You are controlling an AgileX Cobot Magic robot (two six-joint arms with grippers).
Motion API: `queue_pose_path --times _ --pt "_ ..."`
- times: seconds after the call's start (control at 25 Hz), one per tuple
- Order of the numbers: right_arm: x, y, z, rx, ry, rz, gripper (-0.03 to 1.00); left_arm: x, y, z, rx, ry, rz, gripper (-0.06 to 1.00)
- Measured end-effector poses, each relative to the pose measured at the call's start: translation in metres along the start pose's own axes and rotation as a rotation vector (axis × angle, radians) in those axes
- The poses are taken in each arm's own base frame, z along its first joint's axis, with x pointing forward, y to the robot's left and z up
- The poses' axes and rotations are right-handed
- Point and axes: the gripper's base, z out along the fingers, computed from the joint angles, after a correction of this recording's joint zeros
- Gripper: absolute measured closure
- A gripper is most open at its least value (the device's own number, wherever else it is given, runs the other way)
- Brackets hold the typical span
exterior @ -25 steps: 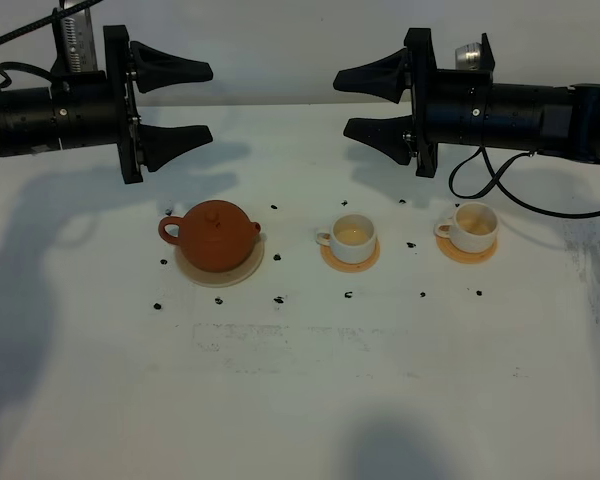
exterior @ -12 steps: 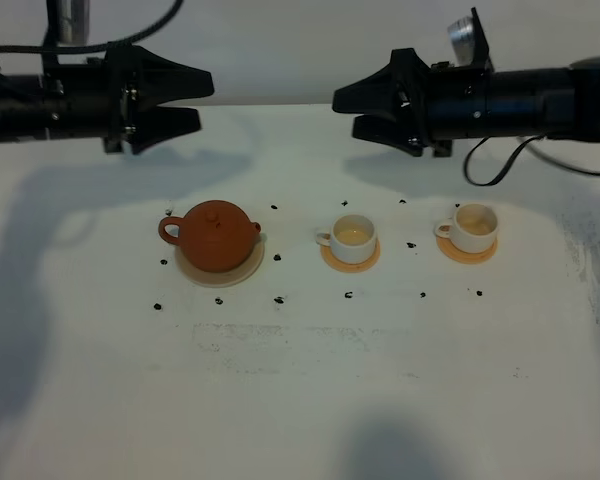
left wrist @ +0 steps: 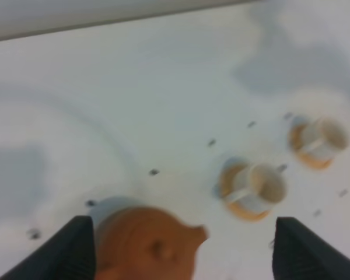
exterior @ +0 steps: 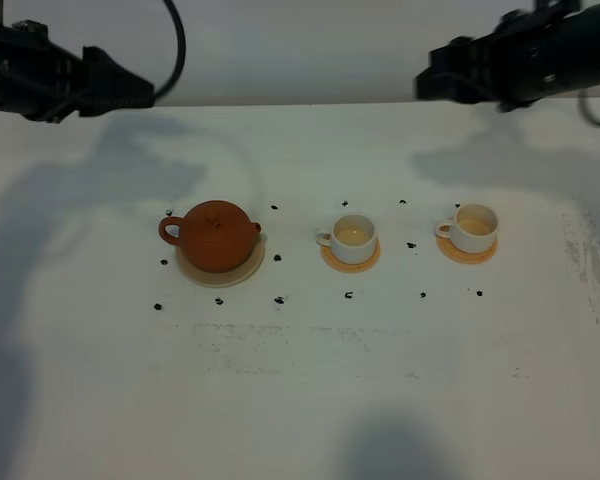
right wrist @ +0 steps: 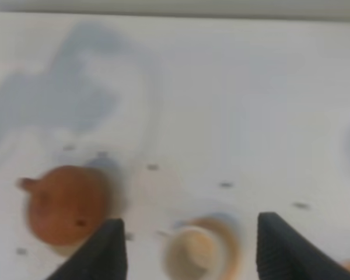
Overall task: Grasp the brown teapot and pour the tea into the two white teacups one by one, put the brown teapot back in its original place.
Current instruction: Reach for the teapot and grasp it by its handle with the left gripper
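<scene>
Seemingly free gap between teapot (exterior: 216, 236), cup (exterior: 353, 237)

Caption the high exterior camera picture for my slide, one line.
Brown teapot on its beige saucer, two white teacups on orange coasters, left tool and right tool open overhead.

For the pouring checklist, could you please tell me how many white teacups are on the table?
2. The middle teacup stands right of the brown teapot; the right teacup stands further right. None seems hidden.
</scene>
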Motion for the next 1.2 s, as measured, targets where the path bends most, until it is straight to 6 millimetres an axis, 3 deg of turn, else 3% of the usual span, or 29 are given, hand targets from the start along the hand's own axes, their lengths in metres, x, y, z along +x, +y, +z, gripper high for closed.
queue_pose_path --times 0.2,0.36,0.64,0.88,1.2 --pt "-0.003 0.021 -0.049 0.153 -0.056 -0.103 0.46 0.004 -0.003 -0.008 -0.128 0.086 0.127 0.34" --pt "0.014 0.043 -0.090 0.241 -0.145 -0.159 0.46 0.008 -0.006 -0.004 -0.207 0.167 0.234 0.34" --pt "0.070 0.067 -0.163 0.255 -0.283 -0.175 0.46 0.013 -0.013 0.003 -0.281 0.277 0.408 0.34" --pt "0.132 0.080 -0.226 0.245 -0.398 -0.190 0.46 0.016 -0.015 0.004 -0.287 0.346 0.543 0.34" --pt "0.202 0.084 -0.278 0.306 -0.359 -0.235 0.46 0.022 -0.017 0.003 -0.211 0.441 0.750 0.34"
